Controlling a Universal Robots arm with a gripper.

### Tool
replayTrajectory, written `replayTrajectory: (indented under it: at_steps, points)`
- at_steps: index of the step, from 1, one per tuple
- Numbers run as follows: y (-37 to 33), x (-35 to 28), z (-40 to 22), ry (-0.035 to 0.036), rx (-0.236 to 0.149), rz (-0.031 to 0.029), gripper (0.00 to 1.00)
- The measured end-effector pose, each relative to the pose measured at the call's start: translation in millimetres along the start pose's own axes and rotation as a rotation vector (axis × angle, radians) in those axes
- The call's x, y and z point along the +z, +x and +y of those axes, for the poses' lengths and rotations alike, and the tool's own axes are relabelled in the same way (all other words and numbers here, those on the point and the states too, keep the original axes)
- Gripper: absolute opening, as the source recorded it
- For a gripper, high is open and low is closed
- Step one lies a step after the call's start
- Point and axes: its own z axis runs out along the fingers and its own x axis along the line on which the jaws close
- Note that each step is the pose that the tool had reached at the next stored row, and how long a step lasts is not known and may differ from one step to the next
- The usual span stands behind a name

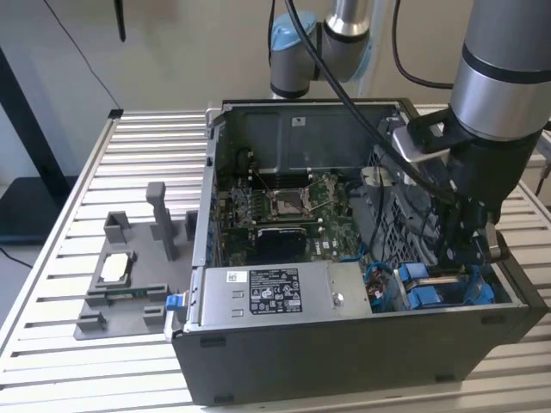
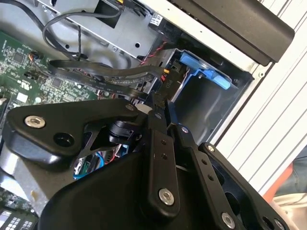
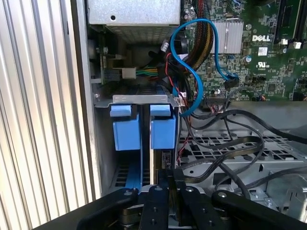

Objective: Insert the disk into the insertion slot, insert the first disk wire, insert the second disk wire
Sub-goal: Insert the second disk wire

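You are most likely on a wire step, with the disk already in the slot: the black two-fingered gripper (image 1: 465, 245) reaches straight down from the grey arm into the open dark grey computer case (image 1: 344, 361), over the drive bay of perforated metal with blue plastic tabs (image 3: 144, 127). Its fingers (image 3: 165, 191) look closed at the black cable's connector, beside the disk standing in that insertion slot. Seating the connector calls for a straight, aligned downward push.

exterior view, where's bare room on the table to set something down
Bare slats lie behind the grey fixture tray up to the table's far edge, and along the near edge in front of it. Inside the computer case it is crowded with boards, cables and the gripper.
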Motion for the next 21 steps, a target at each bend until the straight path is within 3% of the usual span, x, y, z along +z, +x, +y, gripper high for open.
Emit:
replayTrajectory:
  at_steps: [12, 21]
  points:
    - [0.4, 5.9, 1.2, 0.0002, 0.0, -0.0011, 0.16]
    - [0.4, 6.7, 1.4, 0.0001, 0.0, -0.002, 0.17]
